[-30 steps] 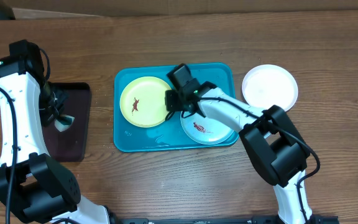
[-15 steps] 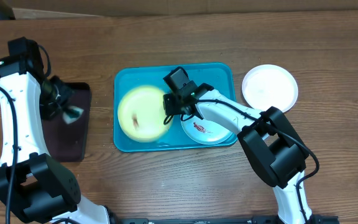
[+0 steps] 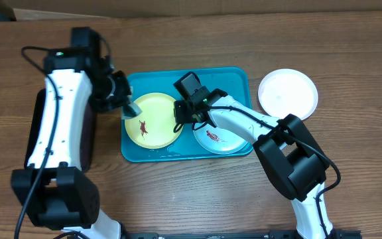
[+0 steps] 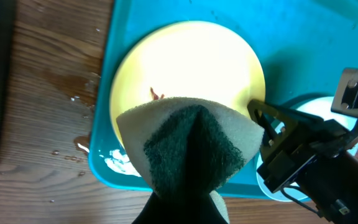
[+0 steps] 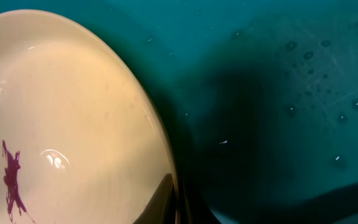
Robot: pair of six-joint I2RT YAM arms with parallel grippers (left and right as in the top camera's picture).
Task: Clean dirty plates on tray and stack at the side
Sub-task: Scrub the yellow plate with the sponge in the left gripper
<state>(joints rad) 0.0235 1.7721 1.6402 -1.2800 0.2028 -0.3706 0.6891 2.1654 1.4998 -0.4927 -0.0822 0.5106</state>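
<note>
My left gripper [image 3: 128, 105], clamped on the sponge [image 4: 188, 146], hangs over the yellow plate [image 3: 152, 119]'s left edge in the tray [image 3: 234, 76], its smear [image 3: 144, 127] lying just beyond toward my right gripper [image 3: 179, 119], which pinches the opposite rim.

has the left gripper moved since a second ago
Yes. The left gripper swung from over the black tray to the edge of the turquoise tray, sponge above the yellow plate.

Turquoise tray [image 3: 231, 79] holds yellow-green plate [image 3: 154, 113] and blue plate [image 3: 221, 140]; white plate [image 3: 288, 93] outside.
</note>
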